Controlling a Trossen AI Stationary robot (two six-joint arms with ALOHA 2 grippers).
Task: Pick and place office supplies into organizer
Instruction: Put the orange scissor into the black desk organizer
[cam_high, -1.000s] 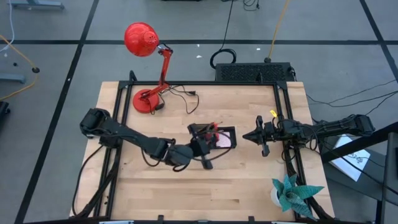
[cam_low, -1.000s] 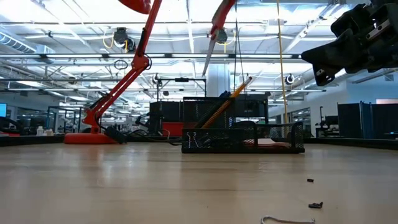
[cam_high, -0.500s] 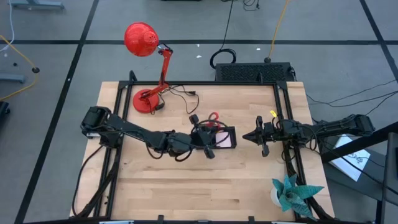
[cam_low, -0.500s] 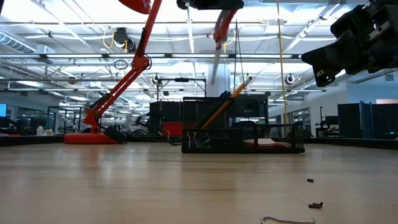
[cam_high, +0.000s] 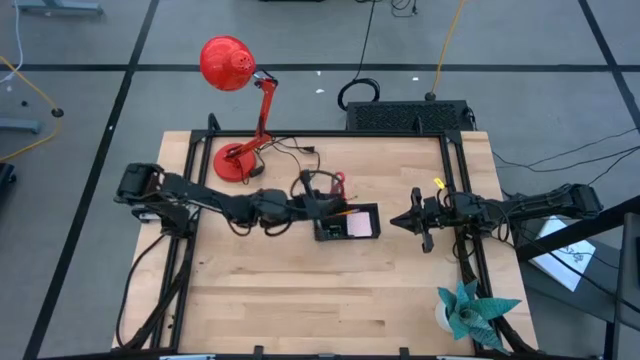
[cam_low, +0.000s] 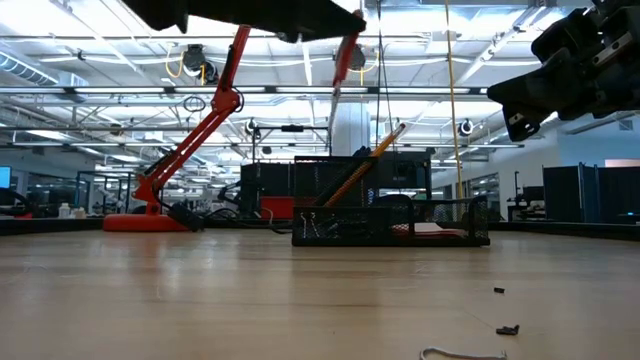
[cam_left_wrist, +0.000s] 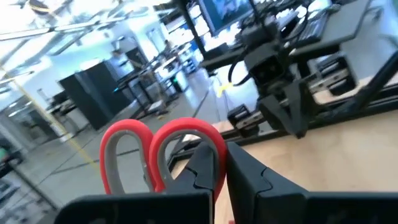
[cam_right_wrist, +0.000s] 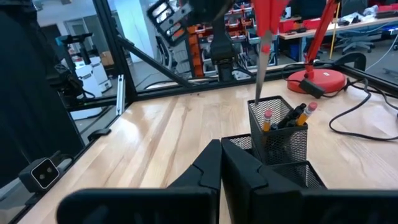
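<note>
While the red-handled scissors (cam_high: 335, 184) hang blades-down over the organizer (cam_high: 348, 222) cup, pinched by our left gripper (cam_high: 318, 196), we risk the tips catching the mesh rim or the pencils (cam_right_wrist: 286, 119). Our right gripper (cam_high: 398, 220) waits beside, fingers pressed together.

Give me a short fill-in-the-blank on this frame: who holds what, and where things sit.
1. The left gripper is shut on the red-handled ____.
2. The scissors hang blades-down above the black ____.
3. The orange pencils stand in the organizer's ____ cup.
4. The right gripper is shut and holds ____.

Missing words: scissors; organizer; mesh; nothing
</note>
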